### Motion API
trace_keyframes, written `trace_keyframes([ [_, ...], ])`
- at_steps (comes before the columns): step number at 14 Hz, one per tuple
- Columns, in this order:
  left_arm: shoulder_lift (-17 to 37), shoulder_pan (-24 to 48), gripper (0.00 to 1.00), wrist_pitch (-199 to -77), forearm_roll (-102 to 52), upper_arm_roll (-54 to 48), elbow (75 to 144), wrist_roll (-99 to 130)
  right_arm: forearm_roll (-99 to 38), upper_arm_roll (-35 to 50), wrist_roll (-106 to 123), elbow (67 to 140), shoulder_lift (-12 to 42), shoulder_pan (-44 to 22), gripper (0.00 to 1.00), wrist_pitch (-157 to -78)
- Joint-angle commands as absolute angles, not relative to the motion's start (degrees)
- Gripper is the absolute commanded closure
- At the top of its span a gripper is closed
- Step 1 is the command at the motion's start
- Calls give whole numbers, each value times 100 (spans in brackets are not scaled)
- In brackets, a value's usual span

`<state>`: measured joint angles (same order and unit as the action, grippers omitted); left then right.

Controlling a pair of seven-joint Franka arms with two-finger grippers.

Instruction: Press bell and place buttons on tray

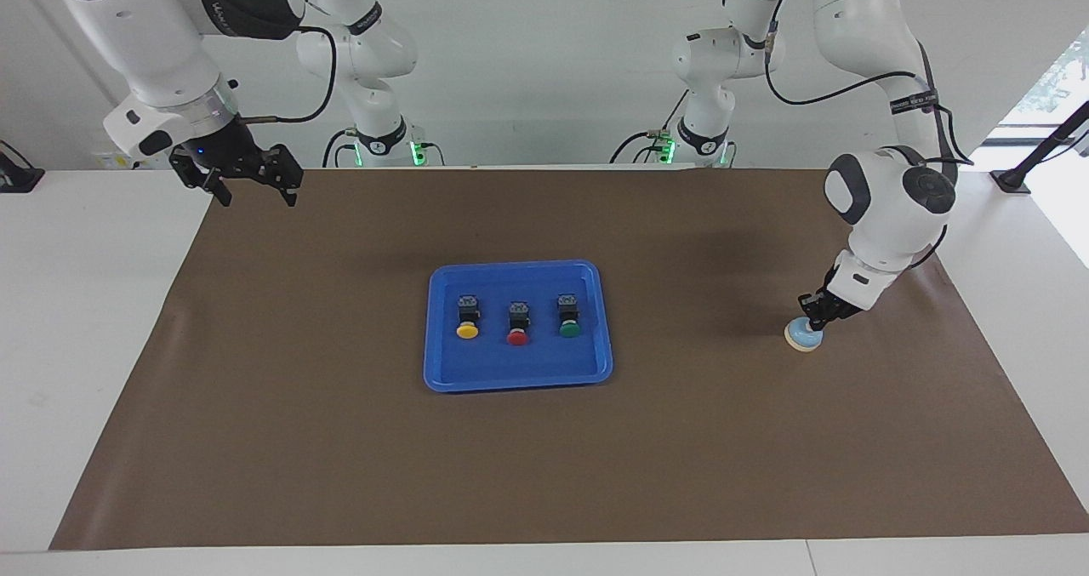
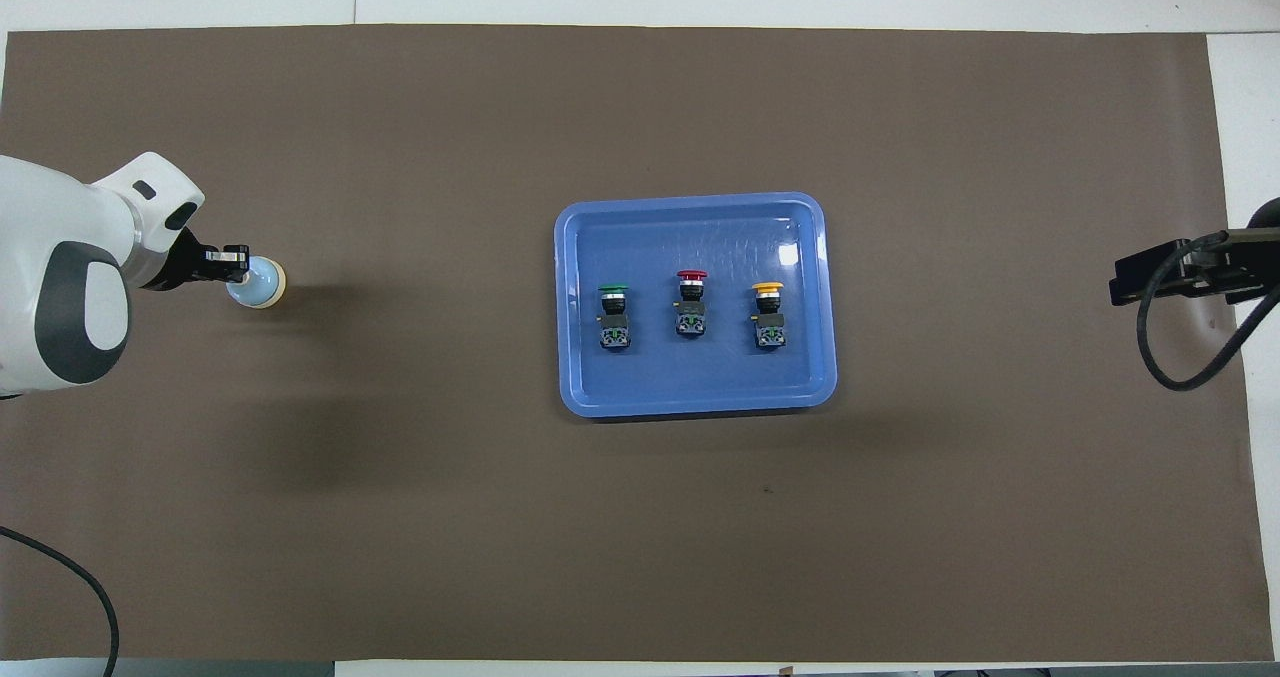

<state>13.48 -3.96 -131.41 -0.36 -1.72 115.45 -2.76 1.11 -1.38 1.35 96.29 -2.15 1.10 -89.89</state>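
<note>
The bell (image 1: 802, 336) sits on the brown mat (image 1: 340, 440) toward the left arm's end of the desk, well apart from the tray. The left gripper (image 1: 812, 322), fingertips together, rests on the bell's top. The blue tray (image 1: 517, 378) lies mid-mat and holds the yellow button (image 1: 467, 316), the red button (image 1: 518, 322) and the green button (image 1: 568, 315) in a row. The right gripper (image 1: 248, 184) hangs wide open over the mat's edge at its own end, waiting.

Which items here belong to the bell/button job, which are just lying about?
Job:
- bell, shut left end effector on its top
- yellow button, red button, green button
- tray holding them

Not job:
- brown mat
</note>
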Motion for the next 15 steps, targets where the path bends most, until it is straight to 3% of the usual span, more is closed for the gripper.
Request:
trace_keyframes([
  [1, 1318, -492, 100, -13684, 44, -202, 12049, -369, 114, -97, 255, 9642, -220, 158, 0, -8974],
  [3, 1318, -527, 100, -12785, 35, -193, 11308, -360, 114, -97, 264, 9650, -228, 167, 0, -8965],
  [4, 1379, -527, 80, -12188, 35, -202, 10833, -360, 114, -97, 264, 9650, -229, 176, 0, -8956],
  [5, 1371, -493, 33, -11842, 35, -202, 10663, -343, 114, -97, 264, 9650, -229, 176, 0, -8956],
  [6, 1206, -423, 0, -11647, 35, -211, 10670, -291, 114, -97, 255, 9650, -220, 176, 0, -8947],
  [10, 537, -272, 0, -10410, -9, -255, 10180, -281, 114, -97, 255, 9642, -220, 167, 0, -8939],
  [13, 484, -220, 0, -9029, -17, -255, 9099, -299, 114, -97, 246, 9642, -229, 158, 0, -8930],
  [15, 239, -202, 0, -8886, -18, -255, 9105, -299, 114, -97, 229, 9642, -229, 158, 0, -8938],
])
